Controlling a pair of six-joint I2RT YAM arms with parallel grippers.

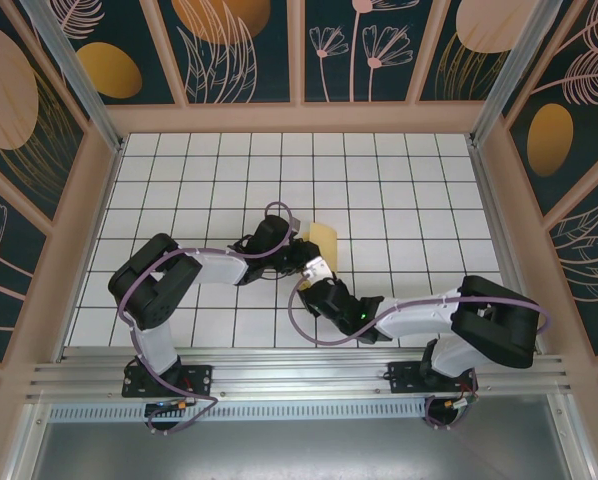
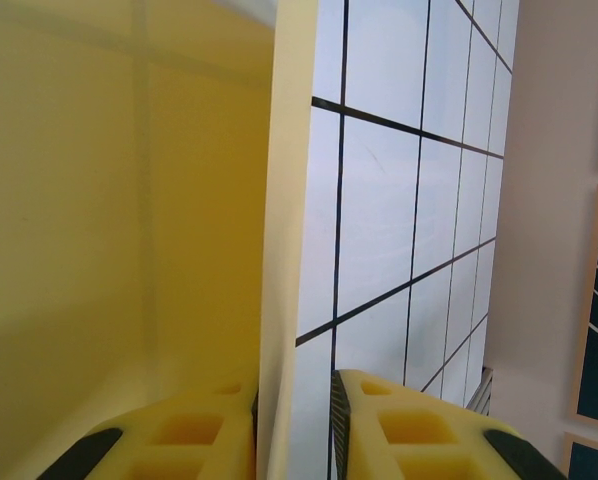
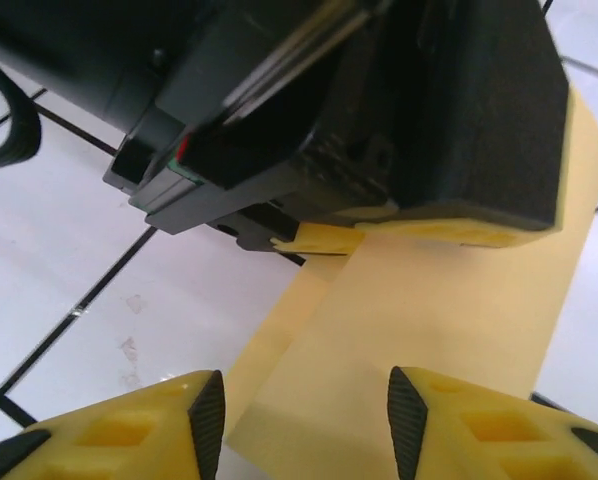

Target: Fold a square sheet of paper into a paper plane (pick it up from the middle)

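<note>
One creased paper (image 1: pixel 324 237), long axis near-far, pinched in left tool (image 2: pixel 294 400).

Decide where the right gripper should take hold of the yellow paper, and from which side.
Probably the free near edge of the paper, approached low from the robot's side: the left gripper covers its far part, and it sticks out there.

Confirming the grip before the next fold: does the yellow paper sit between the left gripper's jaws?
Yes, the square sheet of paper runs down between the left gripper's yellow jaws.
</note>
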